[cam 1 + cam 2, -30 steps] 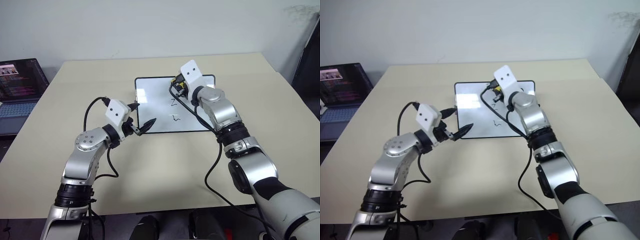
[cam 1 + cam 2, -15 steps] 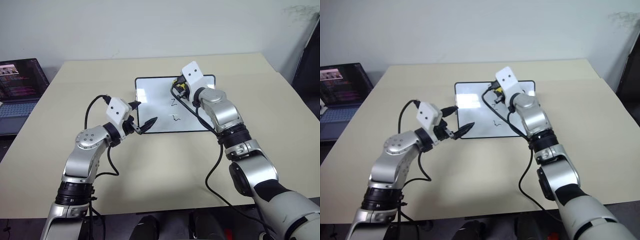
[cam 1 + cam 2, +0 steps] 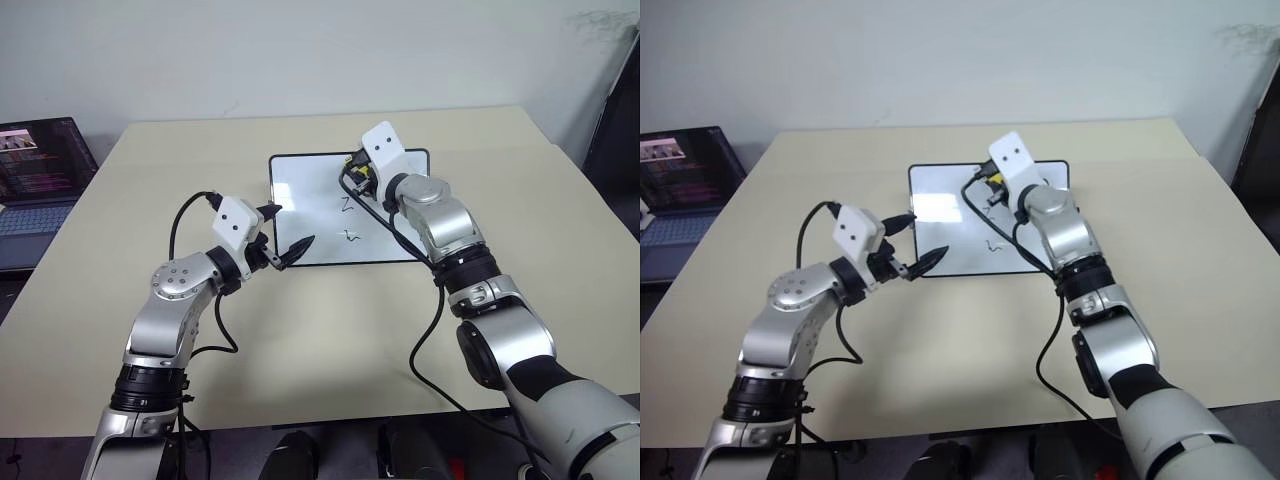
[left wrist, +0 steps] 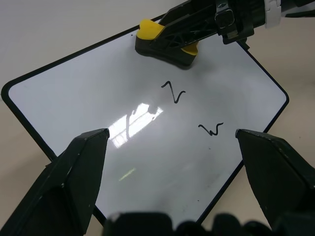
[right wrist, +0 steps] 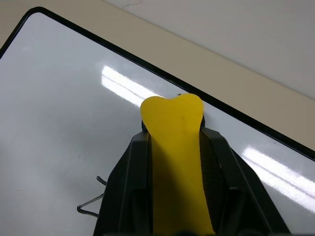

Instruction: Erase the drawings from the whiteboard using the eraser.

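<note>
A: Left wrist view: the eraser (image 4: pixel 165 43) sat flat on the whiteboard (image 4: pixel 88 103) near its far edge, clamped in the right gripper (image 5: pixel 174 147).
B: And the drawings (image 4: pixel 173 92)?
A: Two squiggles remained mid-board. The left gripper (image 3: pixel 283 238) hovered wide open, empty, over the board's near left corner.
</note>
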You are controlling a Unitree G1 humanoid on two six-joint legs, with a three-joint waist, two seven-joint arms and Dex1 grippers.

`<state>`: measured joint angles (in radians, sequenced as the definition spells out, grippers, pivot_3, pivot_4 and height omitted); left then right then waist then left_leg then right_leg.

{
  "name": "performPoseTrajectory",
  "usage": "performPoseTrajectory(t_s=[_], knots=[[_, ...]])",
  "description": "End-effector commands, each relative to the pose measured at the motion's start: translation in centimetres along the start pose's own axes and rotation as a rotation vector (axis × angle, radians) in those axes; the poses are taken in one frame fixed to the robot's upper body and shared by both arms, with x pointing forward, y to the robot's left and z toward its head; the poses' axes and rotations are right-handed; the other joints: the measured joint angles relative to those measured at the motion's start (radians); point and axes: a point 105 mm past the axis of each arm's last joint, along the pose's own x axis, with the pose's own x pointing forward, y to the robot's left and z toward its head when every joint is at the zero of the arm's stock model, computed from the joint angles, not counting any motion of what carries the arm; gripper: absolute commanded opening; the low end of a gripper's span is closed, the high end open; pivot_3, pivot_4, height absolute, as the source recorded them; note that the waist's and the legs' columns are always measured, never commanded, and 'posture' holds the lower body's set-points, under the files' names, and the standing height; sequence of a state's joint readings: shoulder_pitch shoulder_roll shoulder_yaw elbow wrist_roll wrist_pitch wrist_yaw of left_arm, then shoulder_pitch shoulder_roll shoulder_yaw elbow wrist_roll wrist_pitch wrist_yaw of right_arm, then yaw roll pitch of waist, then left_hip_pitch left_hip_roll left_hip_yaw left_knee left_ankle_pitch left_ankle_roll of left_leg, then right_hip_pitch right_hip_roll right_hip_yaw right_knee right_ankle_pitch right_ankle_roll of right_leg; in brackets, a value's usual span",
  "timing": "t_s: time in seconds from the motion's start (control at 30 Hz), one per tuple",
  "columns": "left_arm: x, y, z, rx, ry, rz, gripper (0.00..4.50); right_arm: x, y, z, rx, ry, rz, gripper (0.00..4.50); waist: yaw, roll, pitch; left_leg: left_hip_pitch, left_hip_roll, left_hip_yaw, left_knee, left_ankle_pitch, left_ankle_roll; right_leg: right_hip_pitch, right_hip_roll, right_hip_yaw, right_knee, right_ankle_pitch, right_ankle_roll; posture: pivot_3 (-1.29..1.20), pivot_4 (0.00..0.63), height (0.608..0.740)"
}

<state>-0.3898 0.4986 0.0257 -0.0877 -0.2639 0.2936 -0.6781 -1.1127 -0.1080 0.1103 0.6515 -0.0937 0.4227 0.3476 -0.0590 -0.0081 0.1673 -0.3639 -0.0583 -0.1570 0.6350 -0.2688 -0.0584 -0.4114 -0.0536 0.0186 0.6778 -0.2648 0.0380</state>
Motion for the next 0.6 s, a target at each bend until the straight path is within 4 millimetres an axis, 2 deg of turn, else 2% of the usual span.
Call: performPoseTrajectory(t_s=[0.03, 0.33, 0.6], knots=[[-0.24, 0.00, 1.51, 0.040, -0.047, 0.007, 4.50, 0.19, 0.34, 1.57, -0.002, -0.043, 0.013, 0.96, 0.000, 0.000, 0.000, 0.000, 0.000, 0.000, 0.000, 0.000, 0.000, 0.000, 0.000, 0.000, 0.000, 0.000, 0.000, 0.00, 0.150, 0.740], [-0.18, 0.06, 1.56, 0.040, -0.048, 0.004, 4.50, 0.51, 1.20, 2.17, 0.003, -0.059, 0.032, 0.96, -0.001, 0.000, 0.000, 0.000, 0.000, 0.000, 0.000, 0.000, 0.000, 0.000, 0.000, 0.000, 0.000, 0.000, 0.000, 0.00, 0.150, 0.740], [-0.12, -0.02, 1.54, 0.036, -0.048, 0.000, 4.50, 0.61, 0.94, 2.36, 0.000, -0.066, 0.025, 0.96, 0.000, 0.000, 0.000, 0.000, 0.000, 0.000, 0.000, 0.000, 0.000, 0.000, 0.000, 0.000, 0.000, 0.000, 0.000, 0.00, 0.150, 0.740]])
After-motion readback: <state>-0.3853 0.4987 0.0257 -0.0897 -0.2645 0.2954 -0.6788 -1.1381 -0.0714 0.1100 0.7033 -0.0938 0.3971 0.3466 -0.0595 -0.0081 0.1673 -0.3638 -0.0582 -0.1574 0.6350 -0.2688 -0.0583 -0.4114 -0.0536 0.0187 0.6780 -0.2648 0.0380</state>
